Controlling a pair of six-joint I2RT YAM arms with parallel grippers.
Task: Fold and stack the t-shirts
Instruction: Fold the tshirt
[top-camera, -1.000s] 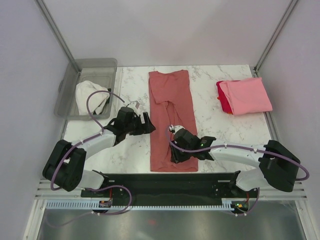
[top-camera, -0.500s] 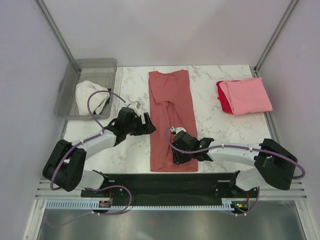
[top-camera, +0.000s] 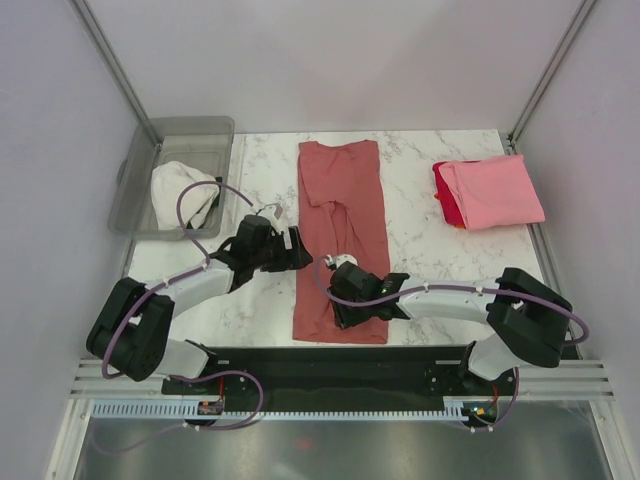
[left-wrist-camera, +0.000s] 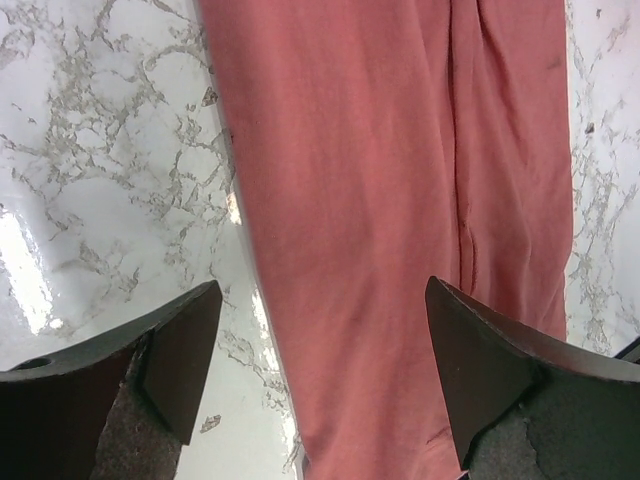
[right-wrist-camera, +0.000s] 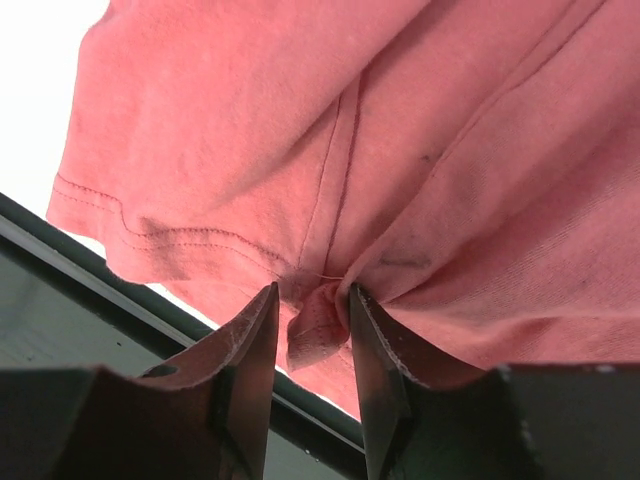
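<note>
The dusty salmon-red t-shirt (top-camera: 340, 200) lies as a long narrow strip down the middle of the marble table (top-camera: 440, 260). My right gripper (top-camera: 347, 303) is part open around a bunched fold near the shirt's near hem; the right wrist view shows its fingers (right-wrist-camera: 250, 350) on either side of the cloth (right-wrist-camera: 230, 130). My left gripper (top-camera: 300, 250) is open at the shirt's left edge, jaws wide apart just above the cloth (left-wrist-camera: 380, 200), holding nothing. The light pink t-shirt (top-camera: 495, 190) lies folded on the bright red t-shirt (top-camera: 447, 205) at the back right.
A grey plastic bin (top-camera: 200, 130) with a white cloth (top-camera: 185, 195) in it stands at the back left. A black rail (top-camera: 330, 360) runs along the table's near edge, just below the shirt's hem. Frame posts rise at both back corners.
My right gripper has moved left, dragging the shirt's near end leftward with it. The left gripper has hardly moved.
</note>
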